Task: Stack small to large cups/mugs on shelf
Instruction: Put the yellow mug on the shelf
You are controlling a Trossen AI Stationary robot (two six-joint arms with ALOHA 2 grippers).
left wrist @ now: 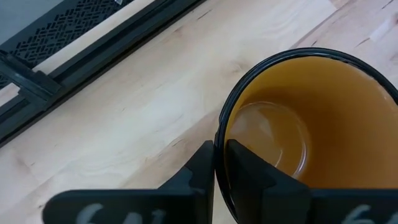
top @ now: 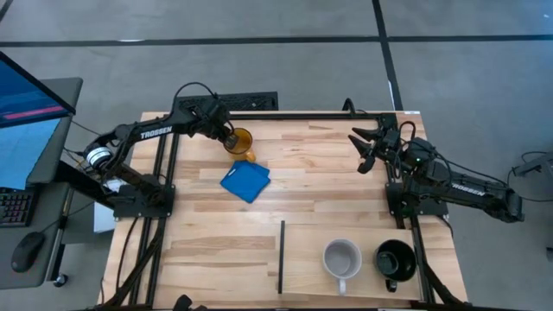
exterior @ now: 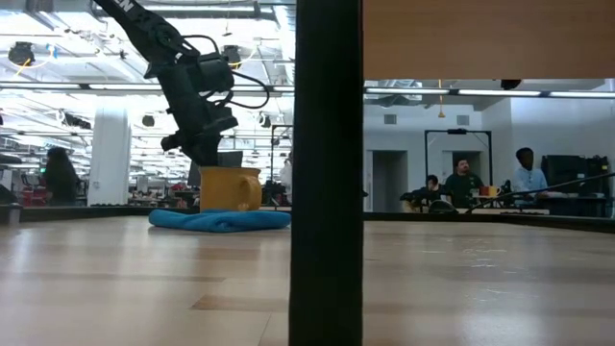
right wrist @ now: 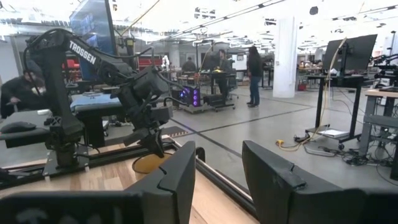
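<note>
The left tool (top: 232, 138) pinches the rim of the amber mug (top: 241, 142), which stands on the worktop (top: 328, 186) touching the blue cloth (top: 245, 180); the right tool (top: 366, 149) hangs spread, well apart.

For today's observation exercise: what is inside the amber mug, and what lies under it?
Inside the amber mug: no contents, only one finger of the left gripper, jaws clamped on its wall. In the low view the mug seems to rest on the blue cloth; its base is hidden.
</note>
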